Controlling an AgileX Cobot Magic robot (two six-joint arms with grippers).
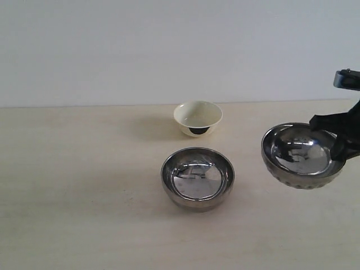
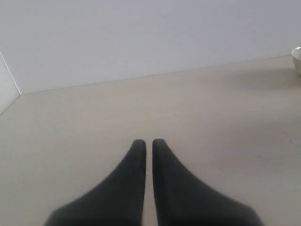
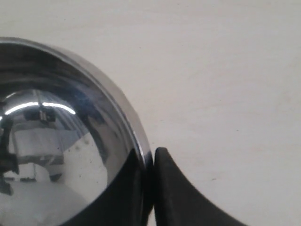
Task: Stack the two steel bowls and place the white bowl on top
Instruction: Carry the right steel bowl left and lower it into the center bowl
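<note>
- Your right gripper (image 3: 150, 157) is clamped on the rim of a round, shiny, mirror-like steel bowl (image 3: 61, 141): one black finger (image 3: 134, 183) sits inside the wall, and the other is pressed against the outside.
- In the exterior view, the right gripper (image 1: 339, 147) comes in from the right edge and grips the right side of that held steel bowl (image 1: 298, 154).
- The held bowl's mouth faces up and tips a little toward the camera. You can't tell for sure whether its bottom is off the pale beige tabletop (image 1: 84, 197).
- The second round, shiny steel bowl (image 1: 197, 179) sits upright on the table mid-scene, left of the held one. It is apart from it, with bare table between them.
- The small cream-white glossy ceramic bowl (image 1: 198, 117) stands upright behind the second steel bowl, toward the plain pale wall (image 1: 169, 45). The two are near each other but not touching, and a dark patch (image 1: 198, 130) shows low on the white bowl's outside.
- The white bowl is well apart from your right gripper, up and to the left across the table.
- Your left gripper (image 2: 149, 143) has its two black fingers drawn together with only a thin slit between them and nothing held, over bare tabletop.
- In the left wrist view only a sliver of the white bowl (image 2: 297, 59) shows at the frame edge, far from those fingers.
</note>
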